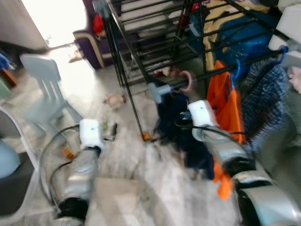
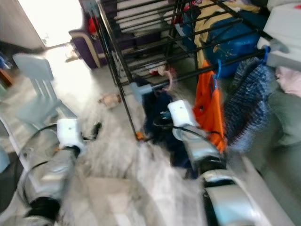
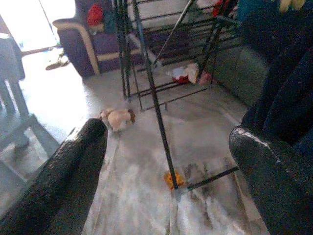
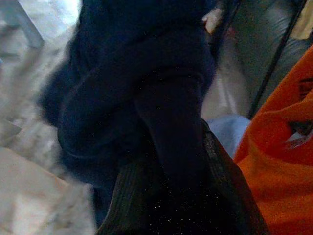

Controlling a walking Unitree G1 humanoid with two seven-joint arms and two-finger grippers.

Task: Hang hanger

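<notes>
The pink hanger [image 1: 188, 81] hooks over the black rack's rail [image 1: 207, 74], a dark navy garment [image 1: 171, 117] hanging from it beside an orange shirt [image 1: 225, 101]. The right gripper [image 4: 166, 161] is pressed into the navy cloth, fingers closed on a fold of it. The left gripper [image 3: 166, 161] is spread wide, holding nothing, over the marble floor [image 3: 142, 191] near the rack's leg [image 3: 159, 117]
</notes>
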